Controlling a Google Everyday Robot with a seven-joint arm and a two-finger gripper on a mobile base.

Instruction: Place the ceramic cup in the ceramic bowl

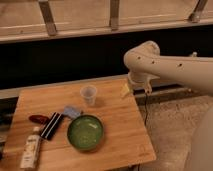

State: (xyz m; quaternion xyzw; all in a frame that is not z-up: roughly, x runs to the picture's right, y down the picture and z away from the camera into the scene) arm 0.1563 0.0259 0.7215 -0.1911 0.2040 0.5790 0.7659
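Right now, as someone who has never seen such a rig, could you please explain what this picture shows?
There is only one picture, taken by a camera looking down on a wooden table; where the camera is mounted is not on record. The white jointed thing reaching in from the right is the robot's arm, which sits on a mobile base. On the table stand a pale cup and, nearer the camera, a green bowl with nothing in it. The arm ends in a gripper, which hangs by the table's far right edge, to the right of the cup and apart from it. It seems to hold nothing. Left of the bowl lie a bluish packet, a black bar, a dark red item and a pale bottle.
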